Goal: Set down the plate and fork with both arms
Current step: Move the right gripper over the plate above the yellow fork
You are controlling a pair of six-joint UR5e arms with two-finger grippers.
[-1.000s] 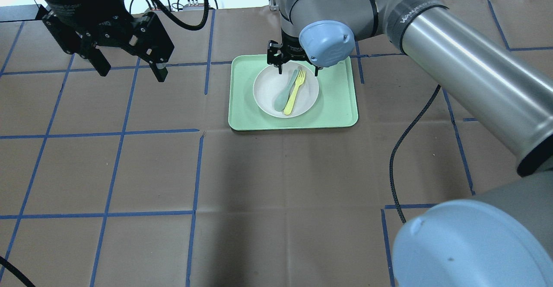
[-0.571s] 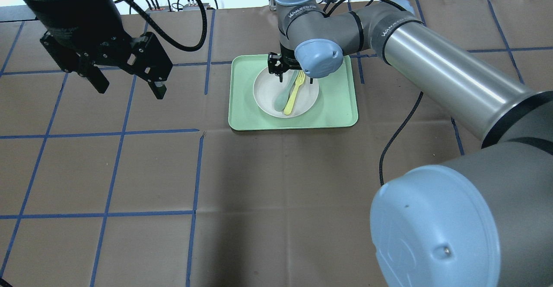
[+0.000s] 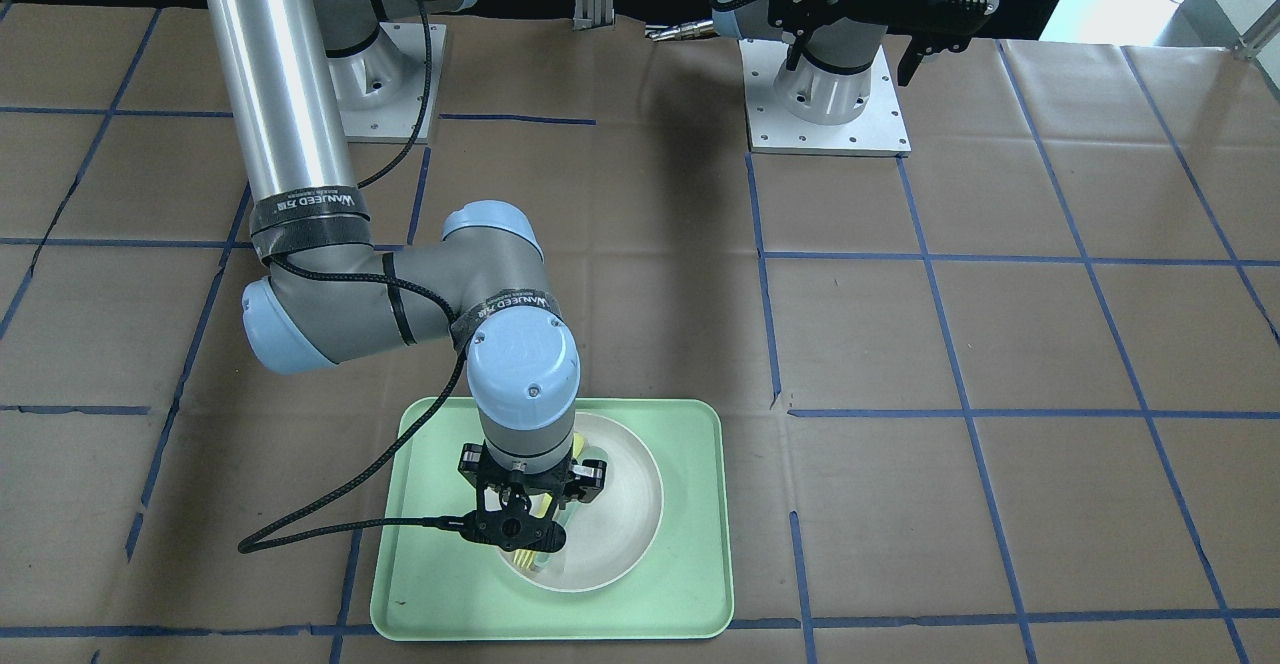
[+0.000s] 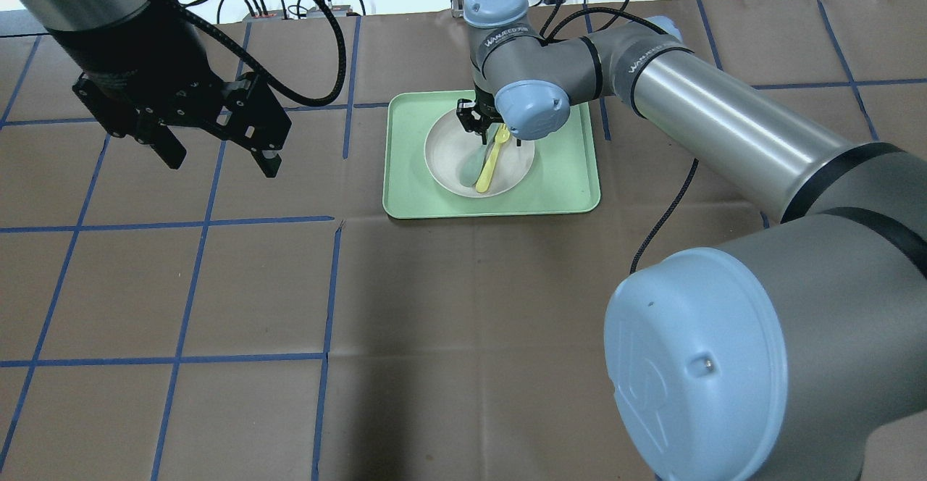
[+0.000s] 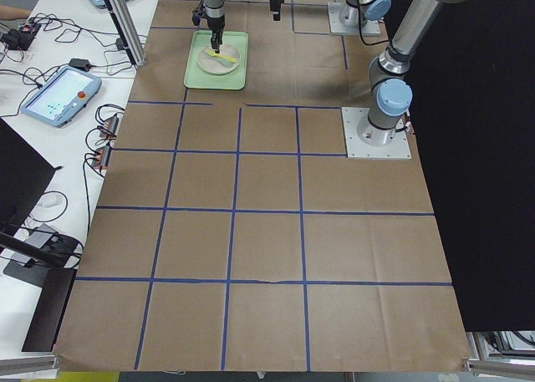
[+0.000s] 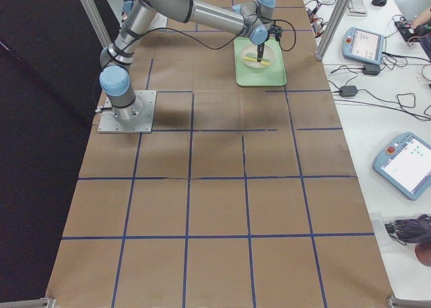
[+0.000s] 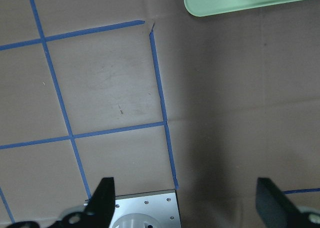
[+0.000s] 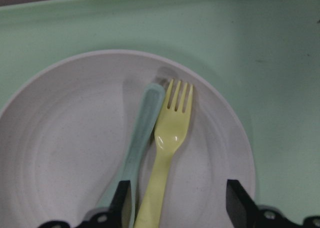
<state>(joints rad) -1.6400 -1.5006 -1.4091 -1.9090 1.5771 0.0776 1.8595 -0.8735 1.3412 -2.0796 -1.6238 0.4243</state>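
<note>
Right gripper hangs low over the plate, jaws spread and holding nothing. The fork lies flat in the plate, tines toward the far rim, with its handle running back between the two fingertips. The plate sits on the green tray. The spoon lies alongside the fork, touching it or very nearly so, and its lower end disappears behind one fingertip in the right wrist view. Left gripper hovers over bare table well apart from the tray, jaws also spread and empty.

Risk 1: the jaws straddle both utensils, so closing here probably pinches the spoon together with the fork, or shoves the spoon sideways into it and twists the fork out of line. Risk 2: the finger above the spoon may land on it rather than beside it, which would stop the descent short or tip the spoon. Risk 3: the fork is thin and flat against the plate, so the pads must go very low, and a tip striking the plate could slide or tilt it on the smooth tray. Risk 4: smooth plastic held by a narrow handle may rotate or slip on lift. Risk 5: the plate pick appears to fall to the left arm, and reaching in while the right arm is over the tray invites a collision.
</note>
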